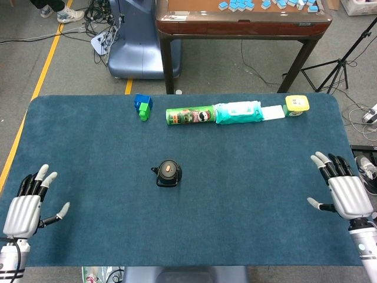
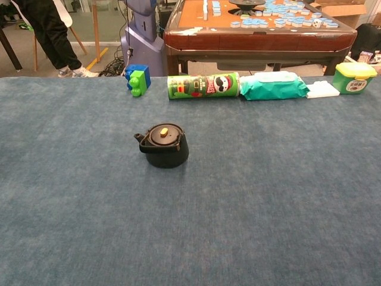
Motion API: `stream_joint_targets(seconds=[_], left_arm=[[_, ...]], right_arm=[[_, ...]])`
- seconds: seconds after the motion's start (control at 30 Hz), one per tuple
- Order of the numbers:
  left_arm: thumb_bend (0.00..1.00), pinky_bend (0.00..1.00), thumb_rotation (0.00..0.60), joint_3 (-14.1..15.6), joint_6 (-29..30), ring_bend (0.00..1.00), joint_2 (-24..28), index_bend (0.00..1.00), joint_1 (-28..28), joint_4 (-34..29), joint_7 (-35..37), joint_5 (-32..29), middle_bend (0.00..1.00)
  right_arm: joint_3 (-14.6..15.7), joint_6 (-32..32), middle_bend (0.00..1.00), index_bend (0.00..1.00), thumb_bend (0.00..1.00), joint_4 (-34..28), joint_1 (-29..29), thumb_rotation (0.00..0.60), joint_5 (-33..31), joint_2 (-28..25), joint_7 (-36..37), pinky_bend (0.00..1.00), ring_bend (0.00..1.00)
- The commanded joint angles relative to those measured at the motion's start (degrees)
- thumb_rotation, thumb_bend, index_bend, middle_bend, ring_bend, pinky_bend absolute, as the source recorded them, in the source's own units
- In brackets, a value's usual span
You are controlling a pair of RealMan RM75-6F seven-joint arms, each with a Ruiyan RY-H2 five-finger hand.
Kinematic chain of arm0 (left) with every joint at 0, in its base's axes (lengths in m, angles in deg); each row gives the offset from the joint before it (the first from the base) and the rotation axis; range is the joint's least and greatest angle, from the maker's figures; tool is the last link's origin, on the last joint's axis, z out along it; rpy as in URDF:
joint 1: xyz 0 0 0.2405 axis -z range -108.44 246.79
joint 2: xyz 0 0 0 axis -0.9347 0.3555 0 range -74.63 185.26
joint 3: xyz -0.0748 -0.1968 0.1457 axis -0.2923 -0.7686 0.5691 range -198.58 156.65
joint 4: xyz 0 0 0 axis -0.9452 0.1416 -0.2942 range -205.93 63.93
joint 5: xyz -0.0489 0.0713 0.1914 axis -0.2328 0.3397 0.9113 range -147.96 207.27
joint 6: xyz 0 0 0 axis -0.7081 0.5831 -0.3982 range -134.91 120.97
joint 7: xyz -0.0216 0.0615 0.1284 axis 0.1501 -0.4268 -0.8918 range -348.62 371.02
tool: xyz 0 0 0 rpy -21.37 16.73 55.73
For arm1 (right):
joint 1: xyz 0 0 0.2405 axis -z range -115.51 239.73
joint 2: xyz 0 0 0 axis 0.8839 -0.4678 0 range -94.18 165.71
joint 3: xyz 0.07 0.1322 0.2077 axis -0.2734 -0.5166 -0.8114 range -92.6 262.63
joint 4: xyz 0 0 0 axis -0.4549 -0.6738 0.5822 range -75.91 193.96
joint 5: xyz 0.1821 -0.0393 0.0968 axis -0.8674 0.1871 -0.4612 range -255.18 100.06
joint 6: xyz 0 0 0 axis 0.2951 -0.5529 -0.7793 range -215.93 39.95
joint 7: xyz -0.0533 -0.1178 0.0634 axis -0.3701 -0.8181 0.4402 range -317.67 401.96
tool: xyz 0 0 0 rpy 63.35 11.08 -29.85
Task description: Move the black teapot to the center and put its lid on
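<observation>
Sitting upright near the middle of the blue table, the black teapot already wears its lid, spout pointing toward the robot's left. It lies well apart from both hands, somewhat nearer the left hand at the near-left corner than the right hand at the right edge; both are spread and empty. Along the far edge, the green can reads as Pringles.

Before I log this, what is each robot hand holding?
Left robot hand: open, holding nothing.
Right robot hand: open, holding nothing.
</observation>
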Motion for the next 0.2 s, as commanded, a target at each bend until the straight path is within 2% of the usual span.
stream_joint_targets(seconds=[0.03,0.2], left_arm=[[0.25,0.0,0.248,0.62,0.51,0.0,-0.43,0.12,-1.7,0.12,-1.15,1.68,0.0],[0.25,0.0,0.251,-0.57,0.48,0.0,-1.3,0.12,-3.36,0.3,-1.33,2.78,0.0]], right_arm=[[0.01,-0.67,0.1,0.09,0.11,0.43,0.3,0.6,0.32,0.44,-0.24,0.0,0.0],[0.06,-1.98,0.11,0.09,0.11,1.53,0.77,0.6,1.43,1.53,-0.59,0.0,0.0]])
